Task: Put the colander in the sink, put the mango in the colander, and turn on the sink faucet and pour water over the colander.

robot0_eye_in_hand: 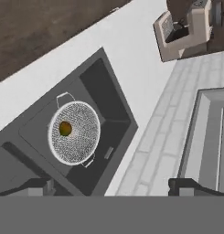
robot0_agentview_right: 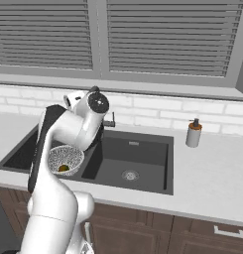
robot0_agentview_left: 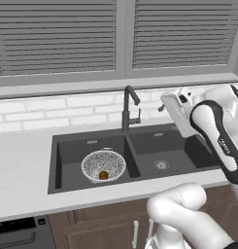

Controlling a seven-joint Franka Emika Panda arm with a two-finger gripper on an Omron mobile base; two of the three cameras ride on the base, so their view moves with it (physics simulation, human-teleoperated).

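The sink (robot0_agentview_left: 188,151) sits in the pale counter (robot0_agentview_left: 23,170) under a shuttered window (robot0_agentview_left: 57,39); its left basin holds the colander (robot0_agentview_left: 103,165), upright on the basin floor, with the mango (robot0_agentview_left: 104,175) lying inside near the front rim. Both placement steps look done; the faucet step appears to be what remains. The arm (robot0_agentview_left: 212,131) is raised high over the right basin, and the gripper (robot0_eye_in_hand: 111,185) looks down from well above with its fingers (robot0_eye_in_hand: 186,185) spread as wide as they go and nothing between them. The main risk lies at the sink faucet (robot0_agentview_left: 129,109): its spout seems to point over the divider or toward the right basin rather than squarely at the colander, though the angle is hard to judge from here, so water could miss the colander unless the spout is swung left. No stream is visible yet. The small side lever (robot0_agentview_left: 138,119) is a thin target; wide-open fingers coming in from the right could slide past it or push the spout instead. The arm's own elbow hides much of the faucet in the right base view, so an approach is poorly seen from that side. A careless sweep low over the left basin could knock the colander or roll the mango out. The soap dispenser (robot0_agentview_right: 194,133) stands on the counter right of the sink, well apart from the faucet and out of the way.
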